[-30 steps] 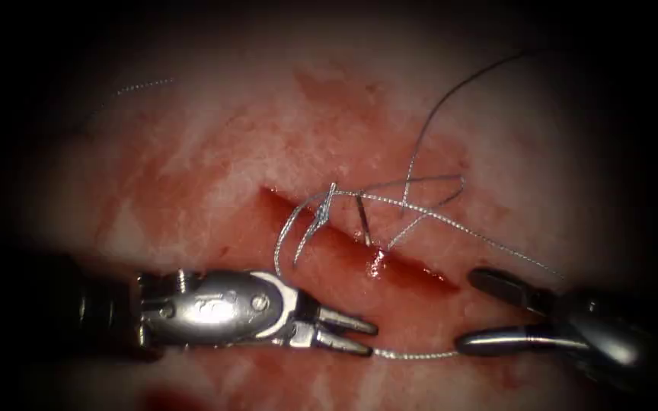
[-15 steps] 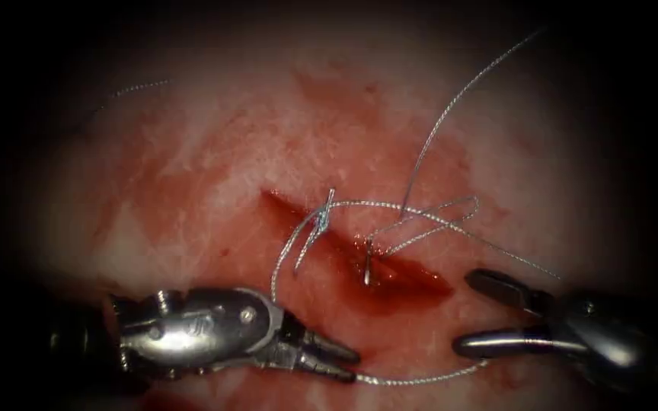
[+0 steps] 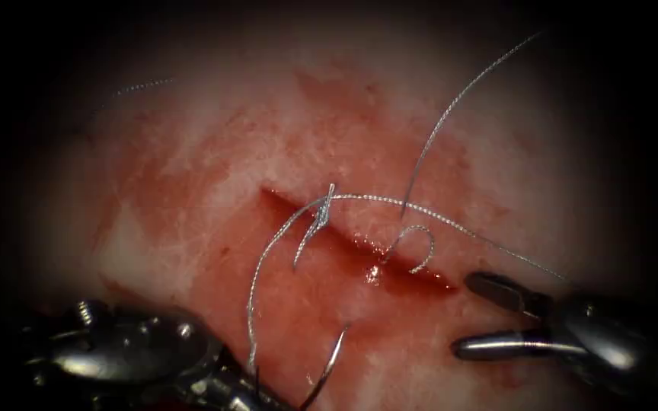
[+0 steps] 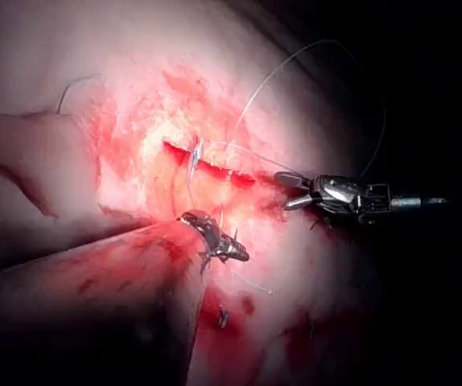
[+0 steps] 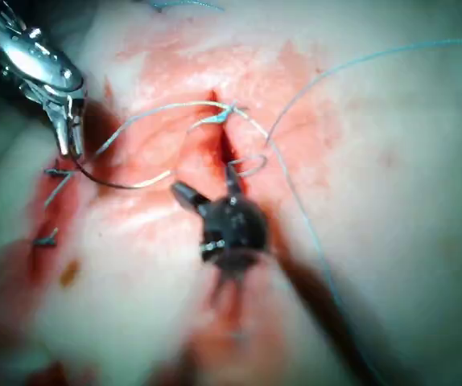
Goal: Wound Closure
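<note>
The tissue [image 3: 192, 152] bears a slanting cut [image 3: 390, 262] wet with red fluid. My left tool [image 3: 249, 388] sits low on the cut's left side, its jaws shut on the curved needle [image 3: 333, 358] near its thread end. The needle is out of the tissue with its tip pointing up. Thread [image 3: 257, 289] runs from the left tool up to a stitch [image 3: 325, 209] across the cut, and a small curl of thread [image 3: 420, 247] lies at the cut's right edge. My right tool [image 3: 467, 314] stands open at the cut's right end, holding nothing. The wrist views show the left tool [image 4: 223, 245], the needle [image 5: 126, 183] and the right tool [image 5: 208, 186].
One long strand of thread [image 3: 458, 99] rises from the cut to the upper right. Another strand [image 3: 489, 242] passes just above the right tool's upper jaw. A loose bit of thread [image 3: 142, 86] lies on the tissue at the far upper left.
My left tool moved down and left with the needle, pulling thread through. The wide loops right of the cut shrank to a small curl. The right tool stayed open in place.
</note>
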